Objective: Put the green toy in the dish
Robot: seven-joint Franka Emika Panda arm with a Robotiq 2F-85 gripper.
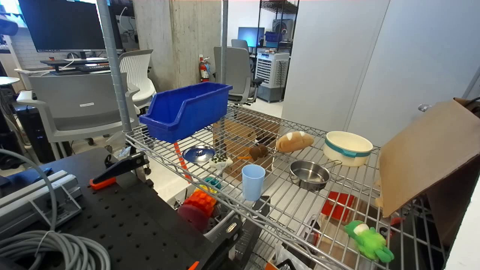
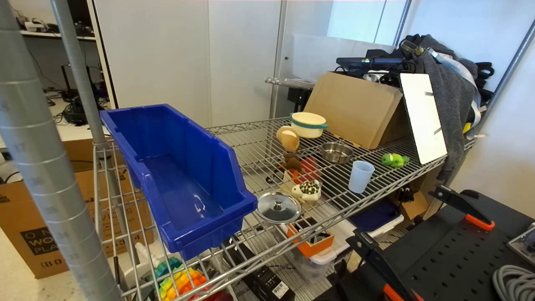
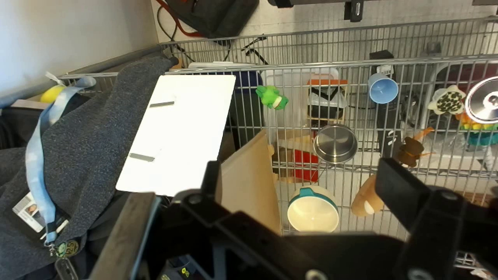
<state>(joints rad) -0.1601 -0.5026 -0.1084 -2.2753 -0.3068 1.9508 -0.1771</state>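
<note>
Clearly, as I judge it, the job is only at its beginning. Nearest in the wrist view, the end effector [image 3: 298, 171] has its two fingers spread wide, with nothing caught between them. In an exterior view the green plush toy [image 1: 369, 240] lies at the near right of the wire surface [image 1: 285, 233], outside every container and well apart from where it belongs. So none of the placing looks done; the reach, the grip, the carry and the release are all left.

As for containers, working away from the near edge: a light-blue plastic cup [image 1: 253, 182] stands upright close to that edge, and the wrist view, looking into it, shows me no contents. Beyond it and to the right sits a small stainless steel pot [image 1: 309, 175], its bare bottom visible in the wrist view. Farther back on the right is the cream pot with a teal band [image 1: 348, 153], which I take for the dish; its inside shows bare, ready to receive. A toy bread loaf [image 1: 295, 141] lies to its left, apart from it. Farthest off, at the left, stands a blue plastic storage bin [image 1: 202, 110], its visible inside bare in both exterior views.
</note>
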